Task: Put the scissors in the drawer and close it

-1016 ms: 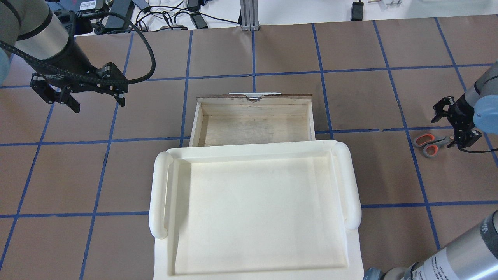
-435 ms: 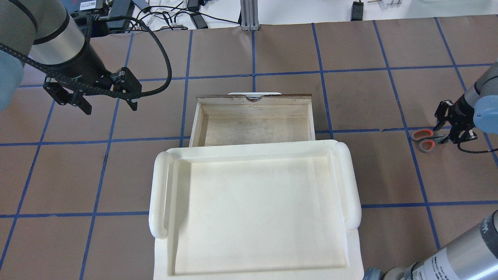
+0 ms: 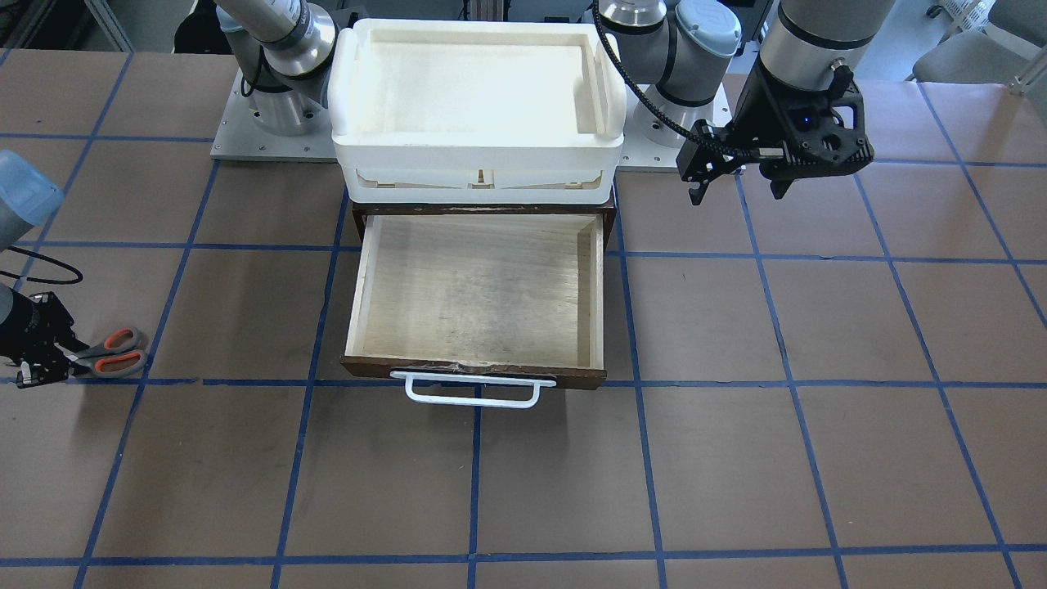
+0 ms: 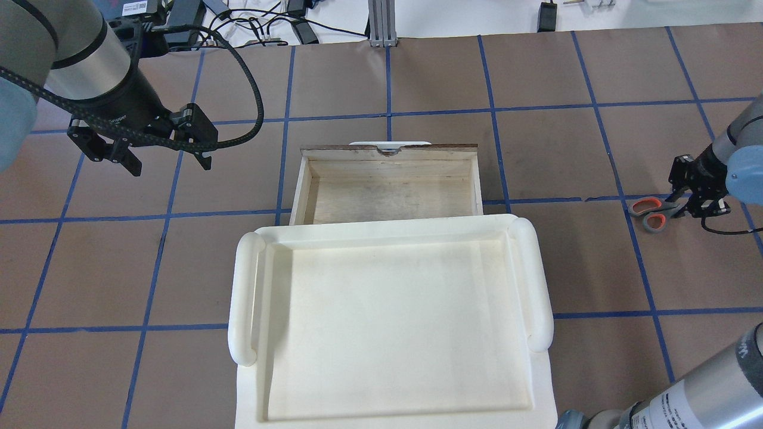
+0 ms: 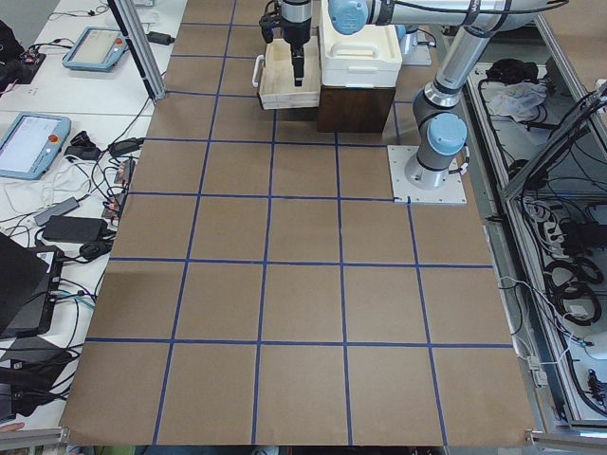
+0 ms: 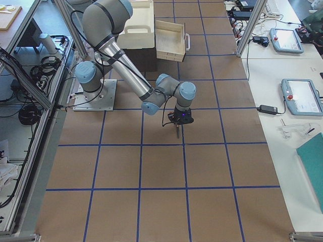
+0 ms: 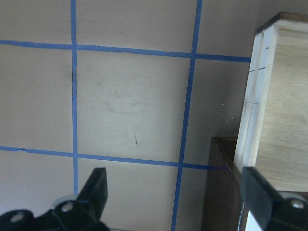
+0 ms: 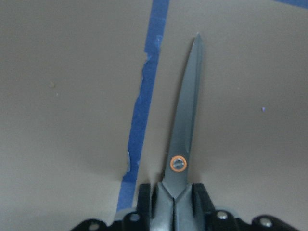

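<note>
The scissors (image 4: 650, 213), grey handles lined orange-red, are at the table's far right. My right gripper (image 4: 694, 195) is shut on them just behind the pivot screw. The right wrist view shows the dark blades (image 8: 185, 130) pointing away from the gripper (image 8: 174, 196), close over the brown table. In the front view the scissors (image 3: 119, 352) stick out from that gripper (image 3: 37, 356). The drawer (image 4: 387, 193) is pulled open and empty, its pale wood floor (image 3: 478, 294) bare, its white bar handle (image 3: 470, 393) facing away from me. My left gripper (image 4: 167, 162) is open and empty, left of the drawer.
A white plastic tray (image 4: 250, 298) sits on top of the dark cabinet above the drawer; it also shows in the front view (image 3: 360, 164). Blue tape lines grid the brown table. The left wrist view shows the drawer's side wall (image 7: 257, 110) to the gripper's right.
My right gripper has shut on the scissors; their handles have drawn together and shifted slightly. My left gripper moved a little right toward the drawer, then held still.
</note>
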Available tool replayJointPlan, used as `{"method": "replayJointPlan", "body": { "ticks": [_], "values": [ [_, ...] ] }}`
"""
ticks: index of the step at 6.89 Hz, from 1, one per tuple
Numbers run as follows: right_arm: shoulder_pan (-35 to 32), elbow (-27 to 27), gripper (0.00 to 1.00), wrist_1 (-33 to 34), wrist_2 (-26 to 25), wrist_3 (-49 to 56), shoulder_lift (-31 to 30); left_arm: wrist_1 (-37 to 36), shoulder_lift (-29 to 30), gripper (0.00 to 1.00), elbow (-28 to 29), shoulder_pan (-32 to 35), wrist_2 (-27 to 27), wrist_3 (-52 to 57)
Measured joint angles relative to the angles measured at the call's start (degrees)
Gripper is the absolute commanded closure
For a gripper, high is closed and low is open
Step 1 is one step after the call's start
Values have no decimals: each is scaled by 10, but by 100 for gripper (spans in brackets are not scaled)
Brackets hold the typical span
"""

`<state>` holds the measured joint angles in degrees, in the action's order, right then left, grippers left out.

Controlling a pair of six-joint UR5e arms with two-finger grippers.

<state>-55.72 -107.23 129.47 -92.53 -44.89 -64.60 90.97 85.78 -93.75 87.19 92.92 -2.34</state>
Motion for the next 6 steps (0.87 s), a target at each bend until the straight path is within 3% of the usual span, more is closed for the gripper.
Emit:
{"method": "replayJointPlan", "body": {
  "ticks": [4, 6],
  "values": [
    [-3, 5, 93, -1, -1, -2, -11, -1, 2, 0, 0, 0, 4, 1],
    [-7, 10, 93, -5, 3, -17, -52, -1, 2, 0, 0, 0, 5, 1]
  ]
}}
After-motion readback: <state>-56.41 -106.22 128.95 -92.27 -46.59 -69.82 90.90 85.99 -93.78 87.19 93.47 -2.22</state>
